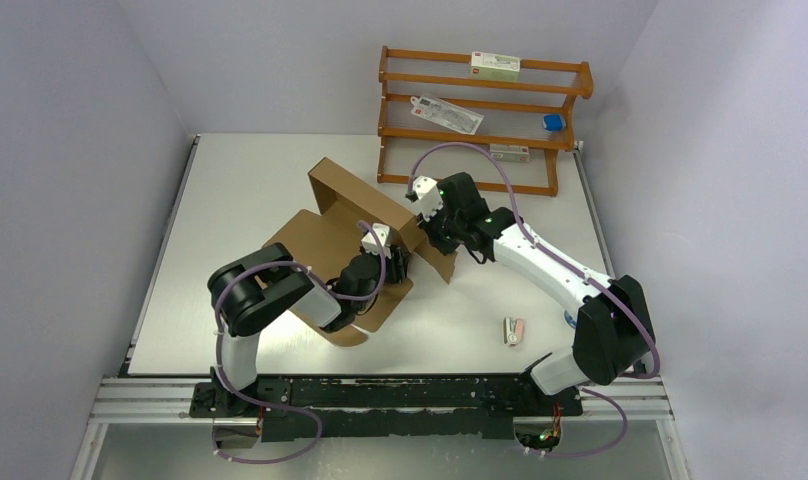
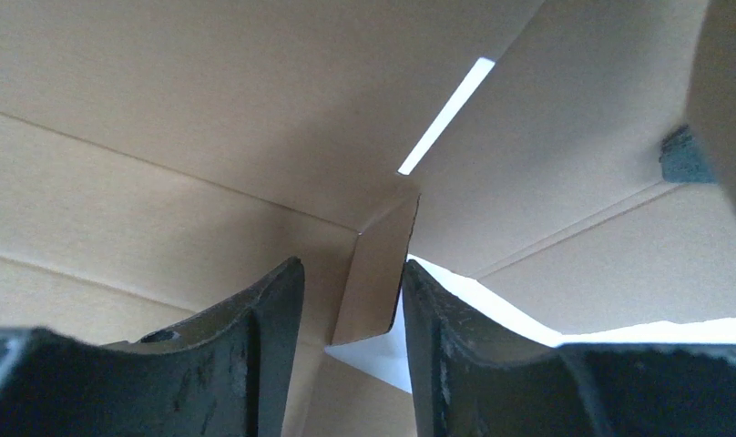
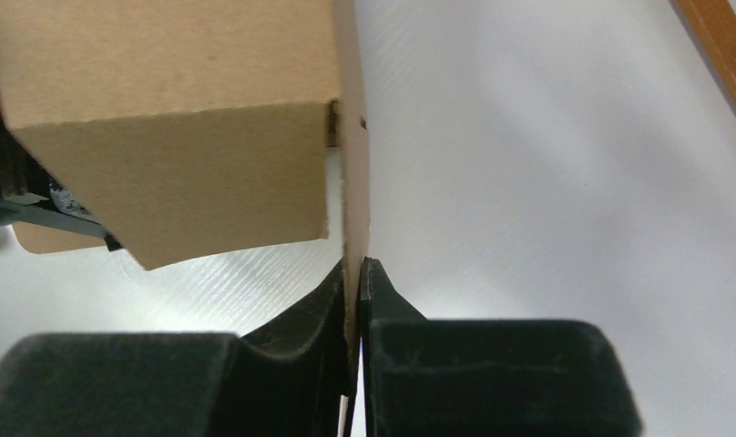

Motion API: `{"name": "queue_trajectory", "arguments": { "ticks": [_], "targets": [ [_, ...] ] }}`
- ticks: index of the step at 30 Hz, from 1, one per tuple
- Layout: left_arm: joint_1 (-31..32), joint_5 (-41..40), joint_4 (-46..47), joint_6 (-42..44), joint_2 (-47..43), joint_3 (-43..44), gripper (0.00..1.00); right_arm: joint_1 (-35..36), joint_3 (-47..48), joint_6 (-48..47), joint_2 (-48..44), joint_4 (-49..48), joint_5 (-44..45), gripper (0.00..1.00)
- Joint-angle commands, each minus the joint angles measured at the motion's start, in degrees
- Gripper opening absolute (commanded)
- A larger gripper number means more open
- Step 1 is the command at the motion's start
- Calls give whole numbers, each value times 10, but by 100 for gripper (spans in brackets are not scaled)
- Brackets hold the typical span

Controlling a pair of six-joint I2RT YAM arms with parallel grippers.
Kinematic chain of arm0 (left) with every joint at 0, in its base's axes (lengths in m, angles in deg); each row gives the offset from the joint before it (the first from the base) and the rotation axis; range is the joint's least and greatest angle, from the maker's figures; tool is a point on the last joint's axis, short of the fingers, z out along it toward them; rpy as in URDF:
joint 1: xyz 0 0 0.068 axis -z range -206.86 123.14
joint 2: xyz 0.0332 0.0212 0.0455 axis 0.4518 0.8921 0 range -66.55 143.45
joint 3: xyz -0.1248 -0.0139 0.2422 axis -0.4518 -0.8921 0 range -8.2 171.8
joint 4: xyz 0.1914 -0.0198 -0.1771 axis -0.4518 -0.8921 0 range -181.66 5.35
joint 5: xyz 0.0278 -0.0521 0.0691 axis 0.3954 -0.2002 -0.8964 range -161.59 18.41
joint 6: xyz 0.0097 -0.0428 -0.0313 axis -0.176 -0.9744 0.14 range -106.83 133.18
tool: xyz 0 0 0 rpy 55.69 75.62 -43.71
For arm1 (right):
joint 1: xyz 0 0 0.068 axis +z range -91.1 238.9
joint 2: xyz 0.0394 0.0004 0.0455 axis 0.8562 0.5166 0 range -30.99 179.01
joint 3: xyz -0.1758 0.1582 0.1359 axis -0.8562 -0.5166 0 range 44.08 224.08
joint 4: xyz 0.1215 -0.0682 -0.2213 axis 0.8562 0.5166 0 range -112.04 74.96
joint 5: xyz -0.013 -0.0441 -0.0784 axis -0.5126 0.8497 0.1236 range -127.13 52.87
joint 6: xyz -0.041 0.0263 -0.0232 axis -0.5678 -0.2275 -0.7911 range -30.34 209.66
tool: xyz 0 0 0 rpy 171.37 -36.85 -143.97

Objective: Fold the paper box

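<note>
The paper box (image 1: 332,240) stands half-raised on the table (image 1: 240,180), between the two pincers. The right pincer (image 3: 357,273) is clenched on the edge of one upright wall, with the box body to its left. The left pincer (image 2: 353,273) reaches inside, jaws parted astride a small corner flap without pinching it.

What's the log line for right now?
box part-folded | left gripper open around flap | right gripper shut on box edge
</note>
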Motion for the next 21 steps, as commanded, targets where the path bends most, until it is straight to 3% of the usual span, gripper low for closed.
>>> {"name": "queue_trajectory", "arguments": {
  "ticks": [1,13,21],
  "targets": [
    [-6,32,37,-43,23,-8,47,14,18,62,7,-6,27,8],
    [-21,30,44,-89,34,-18,30,54,34,184,22,-14,117,6],
    [-57,44,16,-112,26,-19,29,64,42,237,25,-6,164,5]
  ]
}}
